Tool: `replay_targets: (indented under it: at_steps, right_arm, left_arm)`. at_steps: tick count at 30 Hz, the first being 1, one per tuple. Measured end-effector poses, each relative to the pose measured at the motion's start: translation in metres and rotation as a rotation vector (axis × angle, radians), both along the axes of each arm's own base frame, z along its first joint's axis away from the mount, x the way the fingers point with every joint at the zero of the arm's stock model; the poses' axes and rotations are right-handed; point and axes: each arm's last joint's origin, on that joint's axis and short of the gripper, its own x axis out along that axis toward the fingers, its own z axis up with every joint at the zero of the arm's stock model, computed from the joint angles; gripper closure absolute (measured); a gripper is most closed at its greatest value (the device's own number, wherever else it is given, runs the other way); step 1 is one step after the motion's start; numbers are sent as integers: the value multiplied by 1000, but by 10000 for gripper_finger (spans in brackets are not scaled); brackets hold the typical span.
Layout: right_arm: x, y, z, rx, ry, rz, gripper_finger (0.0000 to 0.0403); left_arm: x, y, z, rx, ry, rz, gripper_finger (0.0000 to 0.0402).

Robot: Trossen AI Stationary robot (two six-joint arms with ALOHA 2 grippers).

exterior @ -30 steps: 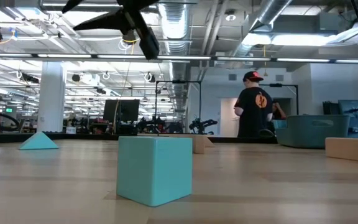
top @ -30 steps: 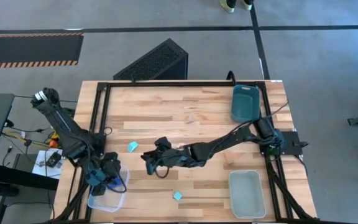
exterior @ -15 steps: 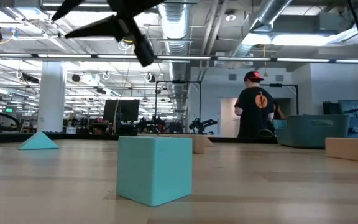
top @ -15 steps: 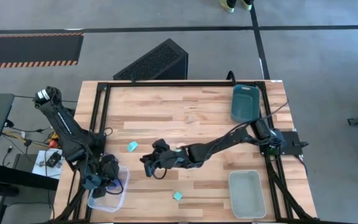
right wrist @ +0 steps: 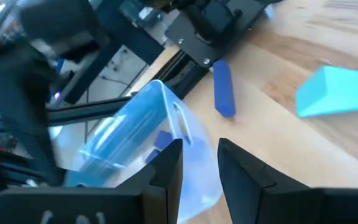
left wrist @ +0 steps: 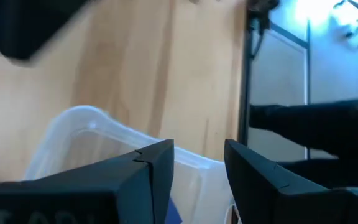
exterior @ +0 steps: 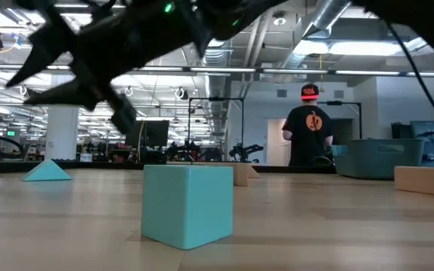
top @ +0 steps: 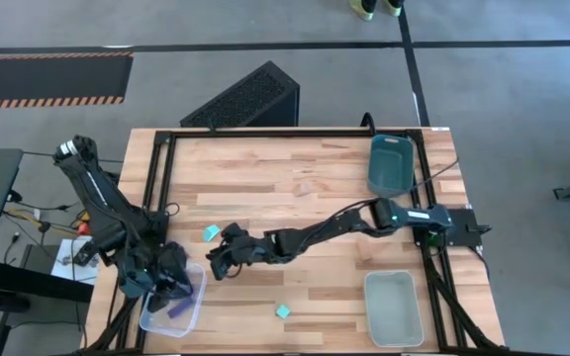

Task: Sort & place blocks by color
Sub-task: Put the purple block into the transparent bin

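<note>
Partly sorted: blue blocks (top: 181, 305) lie in the clear bin (top: 194, 318); teal blocks (top: 282, 311) remain on the table (top: 305, 178). Right claw (top: 218, 265) and left claw (top: 161, 284) both slightly spread, empty.

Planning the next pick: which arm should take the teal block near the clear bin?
Right. The right gripper hangs empty just beside the teal block; the left gripper is over the clear bin.
</note>
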Motion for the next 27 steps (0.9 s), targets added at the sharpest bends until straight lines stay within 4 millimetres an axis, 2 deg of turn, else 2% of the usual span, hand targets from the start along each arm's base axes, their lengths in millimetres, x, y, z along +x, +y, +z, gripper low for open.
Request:
replay_targets:
  at_steps: [5,9,17,22,27]
  right_arm:
    - [26,-13,-7,-88,-53,86,280]
    - [39,-28,-15,-97,-56,99,280]
    - [44,-73,-13,-197,-35,151,280]
    - [44,-79,-11,-285,-50,184,280]
    - [44,-73,-12,-421,-39,217,280]
  left_arm:
    - [-8,12,10,47,113,119,284]
    - [-12,19,17,54,191,211,292]
    - [-20,25,14,34,360,327,299]
    - [-22,28,13,41,387,392,299]
    - [-23,34,12,100,383,431,299]
